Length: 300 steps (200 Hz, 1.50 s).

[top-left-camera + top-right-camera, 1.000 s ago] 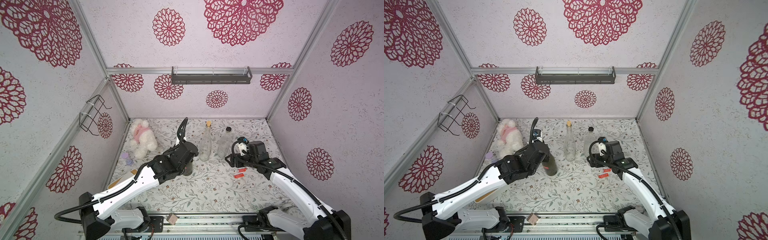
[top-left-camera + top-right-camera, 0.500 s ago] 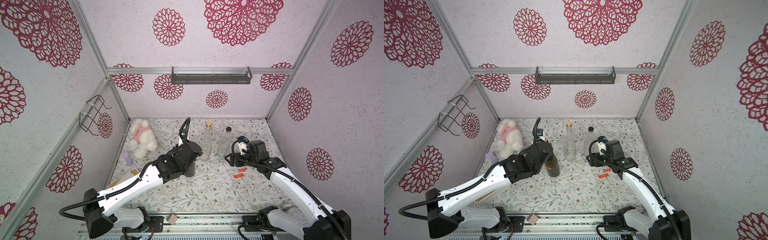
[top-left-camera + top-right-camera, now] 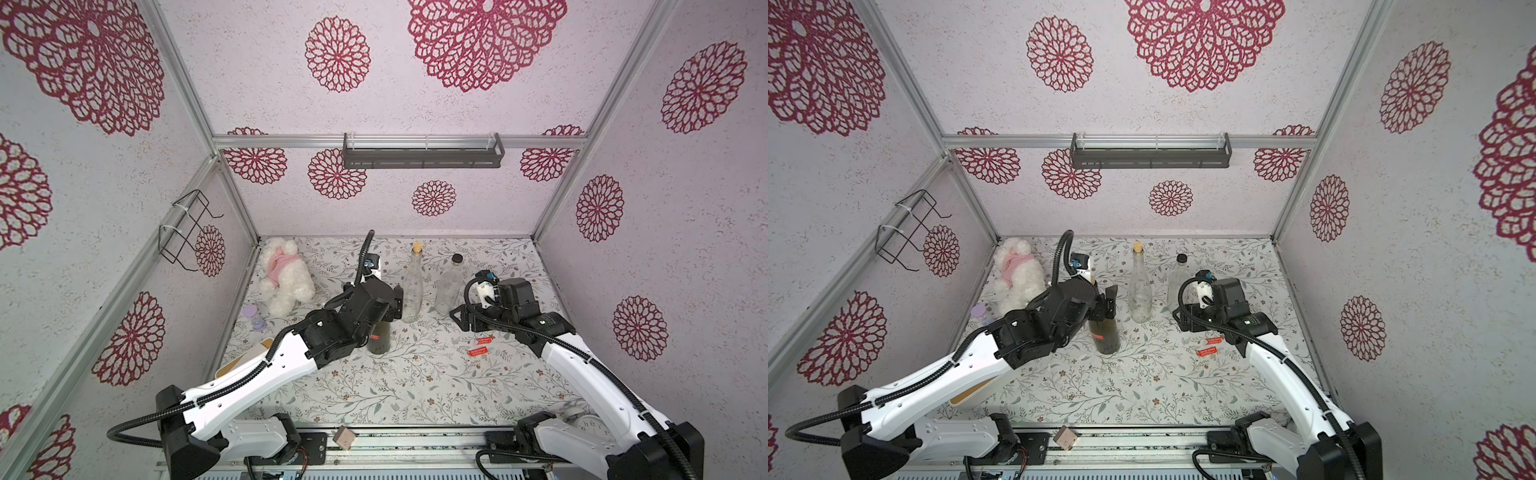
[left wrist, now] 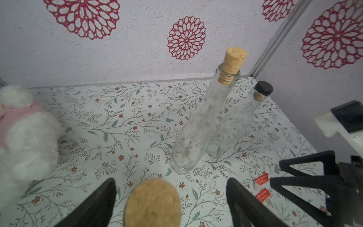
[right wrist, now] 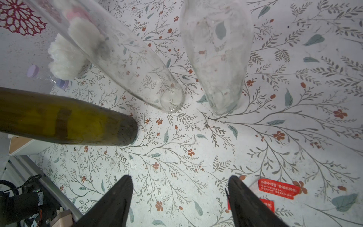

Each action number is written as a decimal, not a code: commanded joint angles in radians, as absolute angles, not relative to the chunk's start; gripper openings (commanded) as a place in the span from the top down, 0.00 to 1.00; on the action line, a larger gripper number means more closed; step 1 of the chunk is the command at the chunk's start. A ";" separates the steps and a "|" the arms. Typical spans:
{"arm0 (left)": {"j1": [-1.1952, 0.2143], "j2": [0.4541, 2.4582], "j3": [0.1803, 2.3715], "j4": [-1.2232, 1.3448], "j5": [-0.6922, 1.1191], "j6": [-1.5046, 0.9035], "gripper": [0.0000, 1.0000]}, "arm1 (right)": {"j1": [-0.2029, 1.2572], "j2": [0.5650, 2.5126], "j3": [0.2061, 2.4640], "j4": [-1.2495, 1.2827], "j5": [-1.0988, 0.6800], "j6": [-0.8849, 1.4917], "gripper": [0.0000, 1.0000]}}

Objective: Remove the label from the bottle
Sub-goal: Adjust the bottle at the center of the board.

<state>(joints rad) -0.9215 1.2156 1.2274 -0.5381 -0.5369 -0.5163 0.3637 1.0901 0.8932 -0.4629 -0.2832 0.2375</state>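
A dark green bottle point(image 3: 379, 340) point(image 3: 1105, 334) point(image 5: 68, 119) stands upright mid-table, and I see a small red label on its glass. Its cork point(image 4: 153, 202) shows between the fingers of my left gripper point(image 4: 170, 186) point(image 3: 1100, 303), which is open around the bottle's top with clear gaps on both sides. Two red labels point(image 3: 480, 347) point(image 3: 1210, 346) point(image 4: 262, 186) point(image 5: 279, 188) lie flat on the table to the right. My right gripper point(image 5: 179, 182) point(image 3: 463, 320) hangs open and empty well above the table beside them.
Behind the green bottle stand a tall clear corked bottle point(image 3: 412, 291) point(image 4: 196, 133) and a shorter black-capped one point(image 3: 449, 291) point(image 4: 235, 121). A white plush toy point(image 3: 284, 276) and a purple item point(image 3: 253, 318) sit at the far left. A white box point(image 3: 245, 361) lies under my left arm.
My left gripper has opened and let go of the green bottle's neck, after the arm shifted slightly toward the far right. The right arm has stayed still.
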 commanded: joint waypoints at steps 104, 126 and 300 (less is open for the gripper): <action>-0.582 1.018 1.087 -0.504 0.292 -0.152 0.05 | 0.370 1.061 0.913 -0.476 -0.267 0.282 0.01; -0.535 1.031 1.083 -0.480 0.349 -0.141 0.08 | 0.370 1.058 0.891 -0.455 -0.248 0.291 0.01; -0.492 1.170 1.112 -0.396 0.393 -0.072 0.49 | 0.369 1.034 0.859 -0.440 -0.192 0.311 0.03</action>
<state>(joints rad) -0.4992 1.1706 1.0924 -0.4438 0.3870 -0.0887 0.3641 1.0431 0.8452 -0.4461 -0.2115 0.3149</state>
